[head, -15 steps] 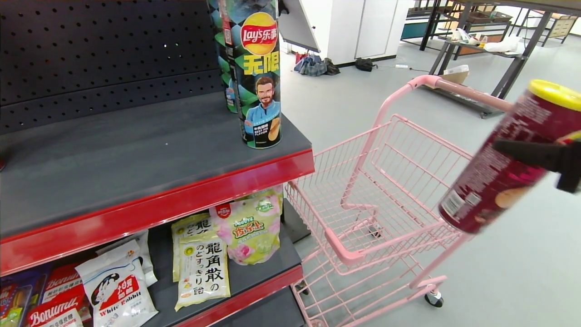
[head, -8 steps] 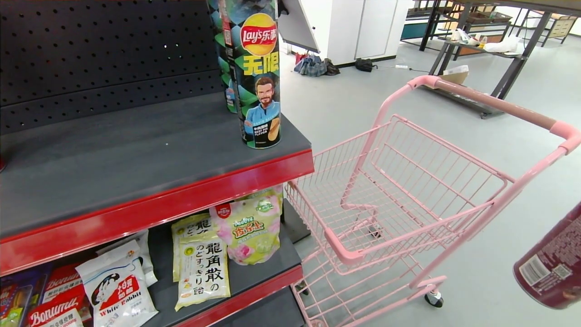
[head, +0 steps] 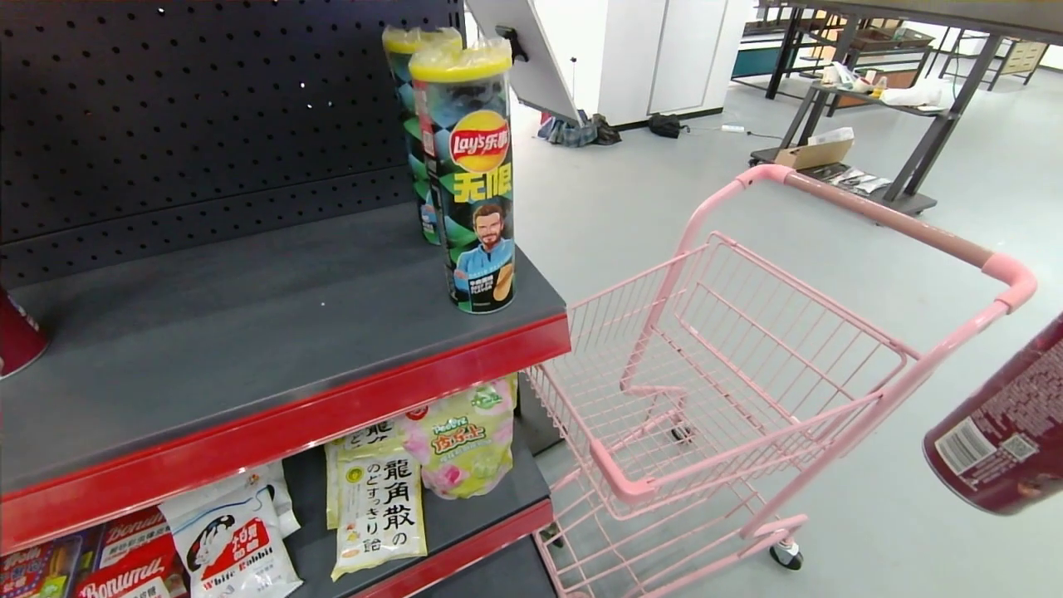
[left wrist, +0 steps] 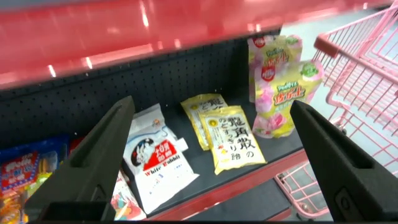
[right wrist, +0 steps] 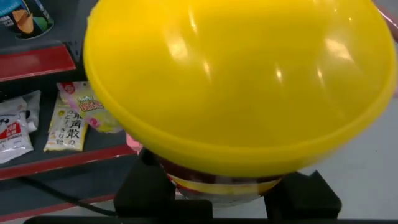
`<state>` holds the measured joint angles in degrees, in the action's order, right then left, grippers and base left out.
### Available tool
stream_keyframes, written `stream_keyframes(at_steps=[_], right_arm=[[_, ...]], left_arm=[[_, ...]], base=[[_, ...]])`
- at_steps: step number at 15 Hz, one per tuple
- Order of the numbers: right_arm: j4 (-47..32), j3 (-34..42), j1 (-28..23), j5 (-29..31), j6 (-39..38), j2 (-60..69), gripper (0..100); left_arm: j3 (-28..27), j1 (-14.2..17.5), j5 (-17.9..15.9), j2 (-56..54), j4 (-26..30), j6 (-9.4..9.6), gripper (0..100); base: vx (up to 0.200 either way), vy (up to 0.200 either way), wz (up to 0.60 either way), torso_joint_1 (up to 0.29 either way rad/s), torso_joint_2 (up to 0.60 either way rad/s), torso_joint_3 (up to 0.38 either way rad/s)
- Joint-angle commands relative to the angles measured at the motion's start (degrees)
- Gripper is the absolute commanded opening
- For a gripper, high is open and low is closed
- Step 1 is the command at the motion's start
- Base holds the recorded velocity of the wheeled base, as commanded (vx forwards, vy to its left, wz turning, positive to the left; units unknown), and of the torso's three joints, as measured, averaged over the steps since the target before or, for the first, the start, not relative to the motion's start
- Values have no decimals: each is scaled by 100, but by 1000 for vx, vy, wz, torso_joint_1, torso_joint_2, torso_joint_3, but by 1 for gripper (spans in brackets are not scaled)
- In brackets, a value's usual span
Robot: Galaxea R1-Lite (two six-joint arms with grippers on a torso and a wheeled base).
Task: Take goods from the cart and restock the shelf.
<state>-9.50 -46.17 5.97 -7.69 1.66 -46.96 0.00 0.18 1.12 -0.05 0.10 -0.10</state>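
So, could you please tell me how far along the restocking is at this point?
Done: two green chip cans stand upright at the top shelf's right end, and the pink cart's basket looks empty. In hand: the right gripper holds a dark red can beside the cart. Left: setting that can on the shelf; the left gripper is open and empty.

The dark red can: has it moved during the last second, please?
Yes: the can dropped from across the cart handle to below its right end.

Left gripper all matte black, two long tapered wedge fingers, right gripper black and blocky, thin black cable alongside.
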Motion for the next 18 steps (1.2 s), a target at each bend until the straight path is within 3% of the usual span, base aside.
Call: stream_keyframes(at_steps=[1, 3, 9, 18], right_arm=[[123, -6, 0, -48, 10, -279, 0], [493, -6, 0, -198, 10, -525, 0], [519, 46, 0, -233, 19, -683, 0], [528, 477, -44, -294, 291, -595, 0]], left_arm=[[0, -1, 2, 5, -10, 1, 100], [0, -1, 2, 5, -1, 1, 100], [0, -1, 2, 5, -1, 1, 100], [0, -1, 2, 5, -1, 1, 100]], base=[[0, 0, 0, 173, -535, -364], [0, 0, 0, 195, -554, -376], [0, 0, 0, 214, -554, -356], [0, 0, 0, 112, -281, -169]])
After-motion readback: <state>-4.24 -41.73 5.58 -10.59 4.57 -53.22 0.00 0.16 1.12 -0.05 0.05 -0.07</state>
